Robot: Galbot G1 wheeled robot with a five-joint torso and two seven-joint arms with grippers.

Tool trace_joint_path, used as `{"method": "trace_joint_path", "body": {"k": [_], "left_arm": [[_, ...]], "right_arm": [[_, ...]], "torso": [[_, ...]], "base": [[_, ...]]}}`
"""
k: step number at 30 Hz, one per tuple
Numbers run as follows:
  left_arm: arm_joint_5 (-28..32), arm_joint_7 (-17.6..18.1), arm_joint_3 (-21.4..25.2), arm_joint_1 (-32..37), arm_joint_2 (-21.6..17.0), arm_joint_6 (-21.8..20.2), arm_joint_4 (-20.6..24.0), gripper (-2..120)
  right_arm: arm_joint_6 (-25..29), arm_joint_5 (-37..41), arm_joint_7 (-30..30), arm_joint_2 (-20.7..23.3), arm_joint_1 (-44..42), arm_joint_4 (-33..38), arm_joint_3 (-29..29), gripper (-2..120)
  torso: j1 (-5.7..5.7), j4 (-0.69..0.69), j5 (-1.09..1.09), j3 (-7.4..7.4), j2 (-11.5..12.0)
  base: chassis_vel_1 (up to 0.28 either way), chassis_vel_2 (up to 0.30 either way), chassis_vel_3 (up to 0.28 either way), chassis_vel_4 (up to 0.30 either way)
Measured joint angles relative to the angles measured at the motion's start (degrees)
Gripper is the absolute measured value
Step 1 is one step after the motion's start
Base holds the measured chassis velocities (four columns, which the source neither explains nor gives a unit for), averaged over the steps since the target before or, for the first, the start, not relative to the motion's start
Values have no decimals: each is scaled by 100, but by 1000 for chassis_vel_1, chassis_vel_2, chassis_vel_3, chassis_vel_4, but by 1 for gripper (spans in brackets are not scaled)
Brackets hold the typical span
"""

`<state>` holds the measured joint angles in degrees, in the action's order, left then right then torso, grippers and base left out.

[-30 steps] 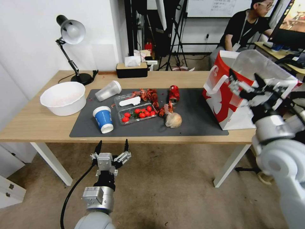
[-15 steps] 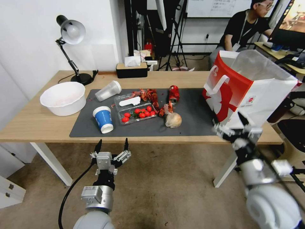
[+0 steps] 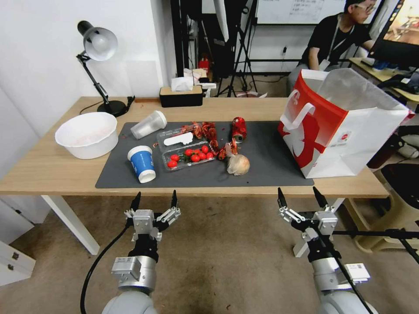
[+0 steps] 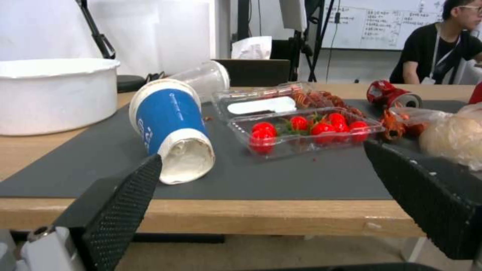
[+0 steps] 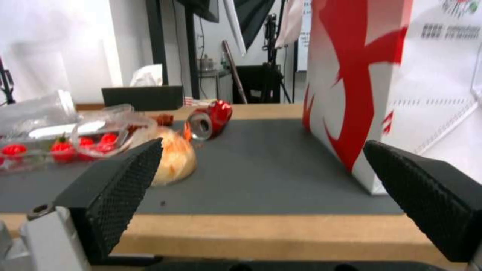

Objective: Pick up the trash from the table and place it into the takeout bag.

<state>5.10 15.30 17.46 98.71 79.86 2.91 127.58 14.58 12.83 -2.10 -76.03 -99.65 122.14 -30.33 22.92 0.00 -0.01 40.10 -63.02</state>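
I have both grippers in front of the table [image 3: 52,172] edge, left gripper [image 3: 154,199] and right gripper [image 3: 302,197] spread wide, empty. The can [image 3: 238,128] lies on the mat [image 3: 262,168] (long axis front-to-back, open end toward me). The bag [image 3: 345,126] stands upright at right.

The light-wood counter [image 3: 52,168] carries a dark grey mat [image 3: 262,168] across its middle. Directly on the wood stand a white bowl [image 3: 86,135], a desk lamp [image 3: 98,65], a tissue box [image 3: 180,96] and the takeout bag [image 3: 345,131]
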Motion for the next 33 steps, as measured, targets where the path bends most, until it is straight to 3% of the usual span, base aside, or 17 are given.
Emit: {"method": "trace_joint_path", "body": {"k": [22, 33], "left_arm": [[-33, 0, 33, 66, 25, 0, -10, 100], [-33, 3, 55, 53, 23, -9, -31, 100]], "right_arm": [[-106, -23, -21, 63, 225, -172, 245, 100], [-730, 18, -220, 417, 1452, -455, 852, 100]], "torso": [[0, -1, 0, 1, 0], [0, 0, 1, 1, 0]], "base": [[0, 0, 0, 0], [0, 0, 0, 0]]}}
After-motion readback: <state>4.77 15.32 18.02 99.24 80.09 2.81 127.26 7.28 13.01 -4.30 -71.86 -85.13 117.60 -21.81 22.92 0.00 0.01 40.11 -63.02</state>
